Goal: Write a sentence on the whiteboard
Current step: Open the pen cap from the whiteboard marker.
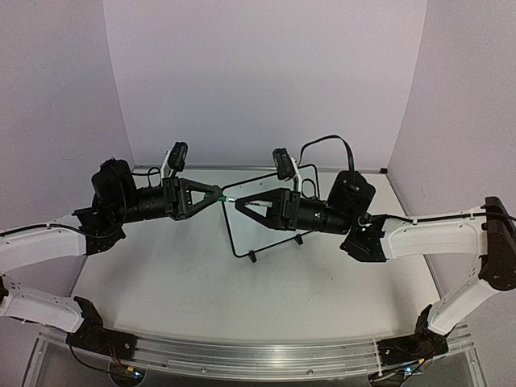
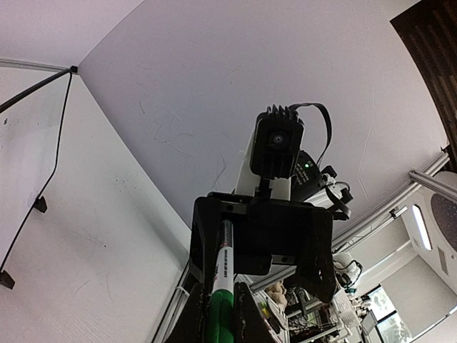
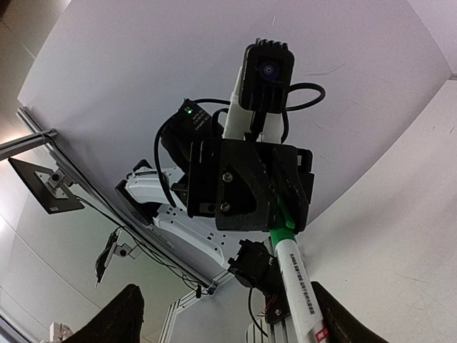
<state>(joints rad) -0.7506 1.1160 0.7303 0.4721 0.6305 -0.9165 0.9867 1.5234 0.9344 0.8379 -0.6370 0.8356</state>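
A marker [image 1: 225, 196] is pinched at its green cap by the left gripper [image 1: 218, 194] with its barrel between the right gripper's open jaws, above the whiteboard [image 1: 242, 234] at mid-table, left edge clear.

A pale table [image 1: 185, 298] carries the whiteboard [image 1: 260, 211], standing on 2 black feet.

Both arms raised mid-table, left gripper [image 1: 216, 194] and right gripper [image 1: 239, 203] tip-to-tip, left jaws closed, right jaws open.
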